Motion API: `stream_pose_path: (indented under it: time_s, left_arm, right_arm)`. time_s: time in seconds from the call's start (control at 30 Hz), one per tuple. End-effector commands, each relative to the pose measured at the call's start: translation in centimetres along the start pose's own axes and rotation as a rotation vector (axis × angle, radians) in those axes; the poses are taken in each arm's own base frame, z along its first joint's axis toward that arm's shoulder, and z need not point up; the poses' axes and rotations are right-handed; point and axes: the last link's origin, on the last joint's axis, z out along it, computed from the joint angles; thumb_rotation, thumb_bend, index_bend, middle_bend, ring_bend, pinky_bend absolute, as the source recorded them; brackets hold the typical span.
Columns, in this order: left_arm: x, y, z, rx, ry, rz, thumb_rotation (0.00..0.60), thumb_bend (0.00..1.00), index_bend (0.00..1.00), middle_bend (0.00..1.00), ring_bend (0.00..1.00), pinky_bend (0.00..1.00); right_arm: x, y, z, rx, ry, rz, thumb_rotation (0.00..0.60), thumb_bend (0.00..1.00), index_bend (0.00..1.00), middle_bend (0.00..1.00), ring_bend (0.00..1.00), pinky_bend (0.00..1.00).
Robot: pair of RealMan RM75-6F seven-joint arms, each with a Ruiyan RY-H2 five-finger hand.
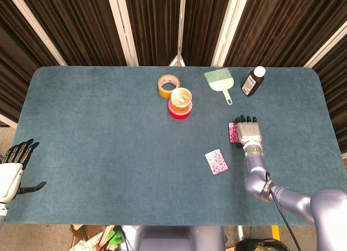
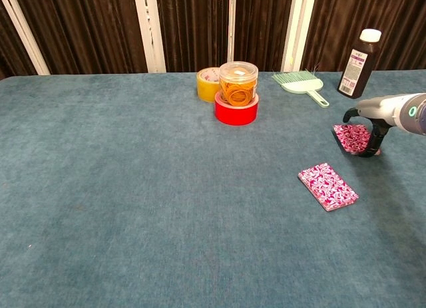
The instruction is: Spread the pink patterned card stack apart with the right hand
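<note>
Two pink patterned card stacks lie on the blue table. One stack [image 1: 216, 161] [image 2: 328, 186] sits alone toward the near side. The other stack [image 1: 233, 133] [image 2: 351, 137] lies partly beneath my right hand [image 1: 249, 134] [image 2: 385, 112], which hovers palm down with its fingers stretched toward the far side. Its thumb [image 2: 367, 140] curls down and touches that stack's right edge; nothing is gripped. My left hand [image 1: 13, 170] hangs open off the table's left edge, fingers spread, and appears only in the head view.
At the back middle, a jar of rubber bands [image 1: 181, 97] stands on a red tape roll [image 2: 235, 112] next to a yellow tape roll [image 1: 167, 85]. A green brush [image 1: 219, 80] and a brown bottle [image 1: 252, 81] lie behind my right hand.
</note>
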Motion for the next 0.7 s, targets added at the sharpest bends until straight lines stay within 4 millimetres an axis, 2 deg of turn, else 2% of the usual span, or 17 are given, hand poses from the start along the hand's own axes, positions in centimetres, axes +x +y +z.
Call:
stream_pose_path:
  time_s: [0.03, 0.23, 0.33, 0.4, 0.5, 0.7]
  left_arm:
    - [0.00, 0.00, 0.00, 0.000, -0.001, 0.000, 0.600, 0.00, 0.00, 0.00, 0.00, 0.04]
    - [-0.03, 0.02, 0.01, 0.000, -0.004, -0.001, 0.600, 0.00, 0.00, 0.00, 0.00, 0.04]
    - [-0.04, 0.06, 0.02, -0.002, -0.003, -0.001, 0.600, 0.00, 0.00, 0.00, 0.00, 0.04]
    - [-0.05, 0.09, 0.02, -0.003, -0.003, 0.000, 0.600, 0.00, 0.00, 0.00, 0.00, 0.04]
    - [-0.07, 0.11, 0.01, -0.004, -0.004, 0.000, 0.600, 0.00, 0.00, 0.00, 0.00, 0.04]
    - [-0.06, 0.16, 0.00, -0.007, -0.003, 0.000, 0.600, 0.00, 0.00, 0.00, 0.00, 0.04]
  right_arm:
    - [-0.17, 0.14, 0.19, -0.006, -0.003, 0.002, 0.600, 0.32, 0.18, 0.00, 0.00, 0.00]
    - [-0.38, 0.39, 0.46, -0.016, -0.007, 0.002, 0.600, 0.33, 0.24, 0.00, 0.00, 0.00]
    - [-0.33, 0.41, 0.50, -0.016, -0.002, 0.008, 0.600, 0.33, 0.35, 0.03, 0.00, 0.00]
    - [-0.19, 0.38, 0.49, -0.014, 0.008, 0.019, 0.600, 0.33, 0.45, 0.08, 0.00, 0.00]
    - [0.09, 0.33, 0.39, -0.006, 0.030, 0.037, 0.600, 0.33, 0.55, 0.14, 0.00, 0.00]
    - [0.53, 0.37, -0.06, 0.019, 0.058, 0.062, 0.600, 0.33, 0.60, 0.17, 0.00, 0.00]
